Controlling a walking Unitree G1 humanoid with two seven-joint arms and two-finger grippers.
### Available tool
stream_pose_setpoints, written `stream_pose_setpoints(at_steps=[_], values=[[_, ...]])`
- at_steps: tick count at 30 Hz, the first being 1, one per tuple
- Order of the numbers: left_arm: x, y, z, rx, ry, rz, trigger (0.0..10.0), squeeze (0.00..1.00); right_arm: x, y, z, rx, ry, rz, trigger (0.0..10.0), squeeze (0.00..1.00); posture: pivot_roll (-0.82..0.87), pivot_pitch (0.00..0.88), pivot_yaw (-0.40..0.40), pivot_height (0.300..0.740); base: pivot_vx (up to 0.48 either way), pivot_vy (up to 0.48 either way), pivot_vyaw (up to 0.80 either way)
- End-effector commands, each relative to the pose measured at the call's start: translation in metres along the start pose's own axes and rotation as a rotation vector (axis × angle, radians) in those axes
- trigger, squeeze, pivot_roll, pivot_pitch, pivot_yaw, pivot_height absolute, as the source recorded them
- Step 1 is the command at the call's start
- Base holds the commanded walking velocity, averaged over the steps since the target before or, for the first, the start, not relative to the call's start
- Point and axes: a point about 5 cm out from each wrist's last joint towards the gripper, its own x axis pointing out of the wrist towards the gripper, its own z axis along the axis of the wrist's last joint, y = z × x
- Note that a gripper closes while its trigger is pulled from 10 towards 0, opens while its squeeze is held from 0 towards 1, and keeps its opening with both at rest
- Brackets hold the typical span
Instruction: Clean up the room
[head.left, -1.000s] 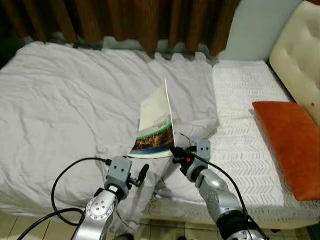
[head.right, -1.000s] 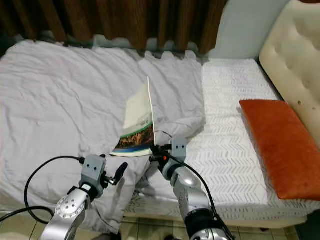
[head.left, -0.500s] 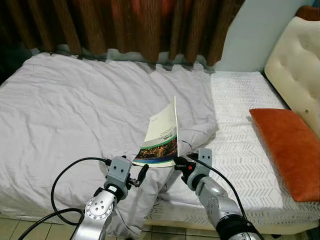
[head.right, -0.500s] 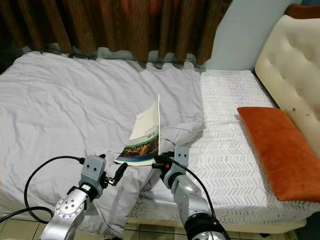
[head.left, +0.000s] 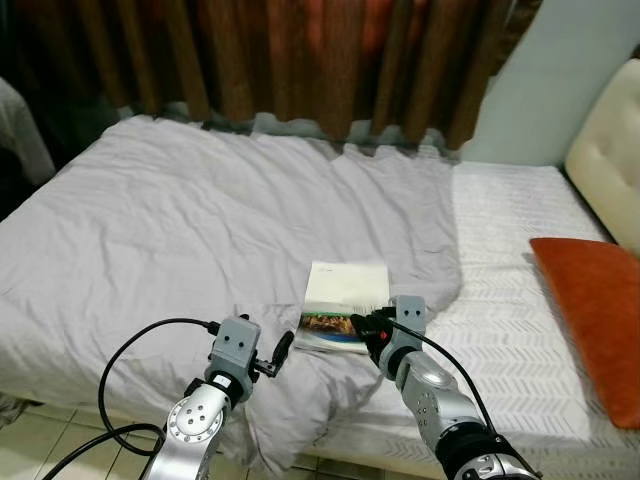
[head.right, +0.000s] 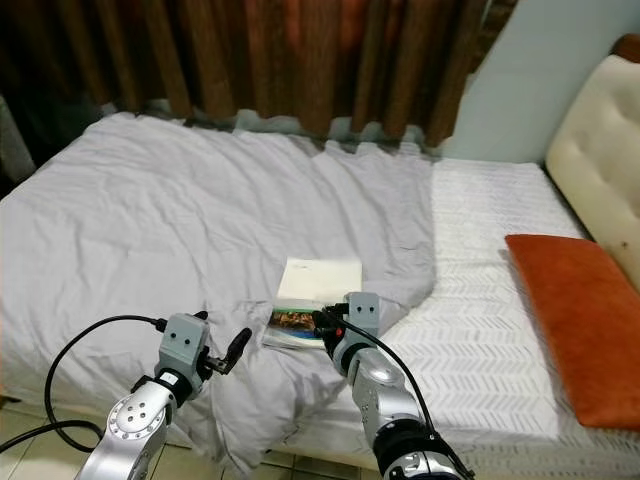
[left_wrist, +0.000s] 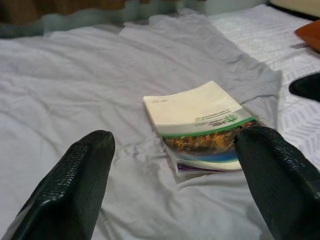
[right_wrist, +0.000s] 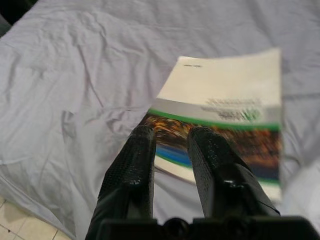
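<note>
A book (head.left: 343, 307) lies flat on the grey duvet (head.left: 180, 230) near the front edge of the bed, cover up: cream at the far end, then a green band, a dark photo strip and a blue stripe at the end nearest me. It sits just short of where the duvet's edge gives way to the white patterned sheet (head.left: 520, 300).

My right claw (head.left: 362, 326) is at the book's near edge, on its right corner. In the right wrist view its two fingers (right_wrist: 131, 165) are partly open with a clear gap between them, their tips over the photo strip. They do not pinch the cover.

My left claw (left_wrist: 175, 170) hovers well above the duvet, to the left of the book and apart from it. Its fingers (left_wrist: 75, 175) are spread wide, holding nothing, and the book shows between them in the left wrist view.

An orange cushion (head.left: 592, 310) lies on the sheet at the right, by the cream padded headboard (head.left: 610, 150). Brown curtains (head.left: 300, 60) hang behind the bed, and pale floor tiles (head.left: 60, 440) show below its front edge.
</note>
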Motion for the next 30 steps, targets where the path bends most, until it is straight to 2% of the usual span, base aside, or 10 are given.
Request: stream_pose_setpoints(at_steps=[1,13,14,15,17,18,19,22,26,30], values=[[0.0,-0.001,0.0,0.008,-0.002,-0.006,10.0,0.0,0.001,0.001,-0.002,-0.027,0.019,-0.001,10.0,0.0,0.1,0.085,-0.053,0.74,0.0,0.0,0.0],[-0.003,0.004,0.0,0.033,-0.003,0.014,10.0,0.0,0.003,-0.006,-0.007,0.113,0.053,-0.045,10.0,0.0,0.11,0.096,-0.059,0.74,0.0,0.0,0.0],[-0.003,0.006,0.001,0.044,-0.011,0.027,10.0,0.0,0.004,-0.009,-0.002,0.106,0.029,-0.058,1.3,0.0,0.11,0.096,-0.06,0.74,0.0,0.0,0.0],[-0.003,0.008,0.003,0.05,-0.019,0.043,10.0,0.0,0.004,-0.011,0.003,0.073,0.011,-0.066,0.0,0.0,0.11,0.097,-0.065,0.74,0.0,0.0,0.0],[-0.004,0.012,0.005,0.048,-0.028,0.07,10.0,0.0,0.003,-0.014,0.009,-0.012,-0.025,-0.082,0.0,0.0,0.11,0.098,-0.07,0.74,0.0,0.0,0.0],[-0.004,0.013,0.007,0.044,-0.037,0.079,10.0,0.0,0.001,-0.015,0.013,-0.072,-0.055,-0.097,8.8,0.0,0.11,0.098,-0.07,0.74,0.0,0.0,0.0],[-0.005,0.014,0.01,0.043,-0.045,0.083,10.0,0.0,-0.001,-0.017,0.016,-0.114,-0.093,-0.111,10.0,0.0,0.11,0.102,-0.072,0.74,0.0,0.0,0.0],[-0.007,0.008,0.022,0.048,-0.089,0.071,10.0,0.0,-0.023,-0.028,0.032,-0.212,-0.3,-0.221,10.0,0.0,0.11,0.101,-0.082,0.74,0.0,0.0,0.0],[-0.011,0.006,0.028,0.051,-0.104,0.068,10.0,0.0,-0.04,-0.036,0.037,-0.235,-0.365,-0.292,10.0,0.0,0.1,0.094,-0.086,0.74,0.0,0.0,0.0],[-0.042,0.005,0.039,-0.009,-0.096,0.105,10.0,0.0,-0.114,-0.06,0.019,-0.269,-0.362,-0.401,10.0,0.0,0.09,0.091,-0.077,0.74,0.0,0.0,0.0]])
